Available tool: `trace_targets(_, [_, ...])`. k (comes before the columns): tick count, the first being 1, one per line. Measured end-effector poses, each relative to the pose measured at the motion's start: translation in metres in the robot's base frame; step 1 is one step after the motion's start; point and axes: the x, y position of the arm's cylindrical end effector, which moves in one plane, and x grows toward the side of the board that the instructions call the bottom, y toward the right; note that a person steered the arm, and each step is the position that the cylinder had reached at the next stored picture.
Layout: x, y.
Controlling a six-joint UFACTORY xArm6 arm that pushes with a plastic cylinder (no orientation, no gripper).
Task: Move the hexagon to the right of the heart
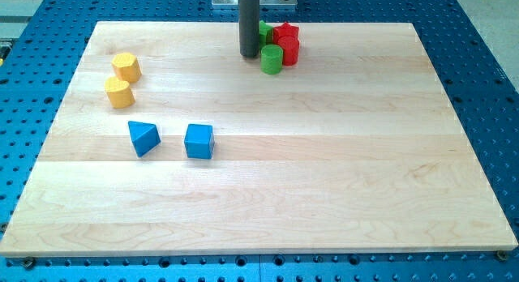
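The pale wooden worktop point(268, 193) fills most of the view and lies on a blue perforated base point(486, 87). My dark rod point(248, 23) comes down from the view's top, and my tip point(248, 54) rests on the board near its top edge, just to the view's left of a tight cluster of 4 blocks. No pincer is fitted on this arm, so there is no apart or together state to tell. In that cluster a green cylinder point(272, 59) sits nearest the tip, a red block point(289, 50) of unclear shape touches its right side, a red star point(285, 32) stands behind that, and another green block point(265, 31) peeks out beside the rod. Well apart, toward the view's left, a blue cube point(199, 141) sits beside a blue triangular block point(143, 138). Above them, near the left edge, the yellow hexagon point(126, 67) sits just above the yellow heart point(119, 92), the 2 almost touching, far from my tip.
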Motion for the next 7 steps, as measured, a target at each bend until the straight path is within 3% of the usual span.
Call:
trace_targets(1, [0.035,-0.036])
trace_targets(2, [0.038,-0.051])
trace_targets(3, [0.082,-0.043])
trace_targets(4, [0.091,-0.046])
trace_targets(7, [-0.044,-0.121])
